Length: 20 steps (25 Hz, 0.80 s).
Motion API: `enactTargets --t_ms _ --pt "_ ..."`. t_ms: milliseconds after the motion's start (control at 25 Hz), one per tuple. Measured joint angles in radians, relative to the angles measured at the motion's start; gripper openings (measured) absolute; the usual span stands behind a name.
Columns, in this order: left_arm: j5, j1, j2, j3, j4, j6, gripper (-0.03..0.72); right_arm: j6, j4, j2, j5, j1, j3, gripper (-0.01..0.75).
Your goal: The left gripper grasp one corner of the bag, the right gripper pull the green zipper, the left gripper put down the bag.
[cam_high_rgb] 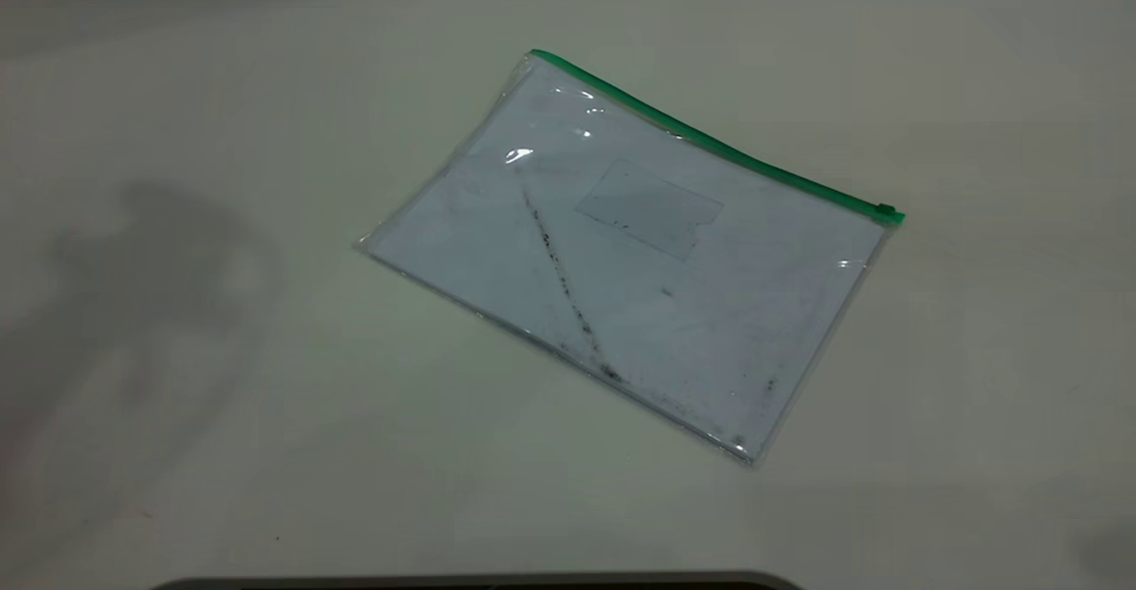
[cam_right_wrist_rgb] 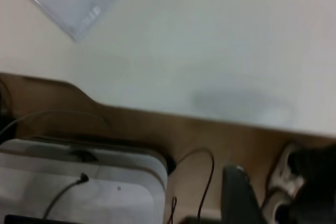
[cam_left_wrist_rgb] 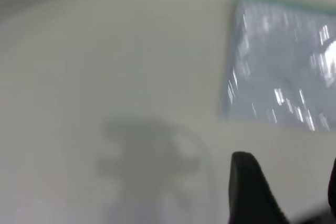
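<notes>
Fingers [cam_left_wrist_rgb: 252,187] of the left gripper [cam_left_wrist_rgb: 294,192] hang apart and empty beside the bag [cam_high_rgb: 621,262], flat on the desk [cam_high_rgb: 222,395]; right's unreadable, and thin plastic may slip any corner pinch.

Neither arm appeared in the exterior view. The left pincer [cam_left_wrist_rgb: 286,192] was cut off at the frame edge, one finger [cam_left_wrist_rgb: 252,190] showing whole and the other a sliver. Beyond it the bag [cam_left_wrist_rgb: 283,66] was smeared by blur, running off frame. The right pincer [cam_right_wrist_rgb: 273,192] was blurred, its opening unreadable.
</notes>
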Motion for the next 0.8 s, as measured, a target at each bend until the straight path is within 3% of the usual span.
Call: enactTargets --t_ms 160,440,640,800 --pt "0.0 0.0 -0.12 0.328 0.0 -0.023 0.423 0.053 -0.045 -0.132 -0.006 0.0 0.131 0.468" --pt "0.0 0.0 -0.37 0.839 0.004 -0.07 0.423 0.078 -0.062 -0.243 -0.093 0.019 0.172 0.468" --pt "-0.026 0.0 -0.602 1.029 0.061 -0.125 0.422 0.078 -0.062 -0.243 -0.097 0.109 0.172 0.468" --pt "-0.046 0.0 -0.798 1.083 0.15 -0.227 0.422 0.078 -0.062 -0.243 -0.097 0.118 0.172 0.468"
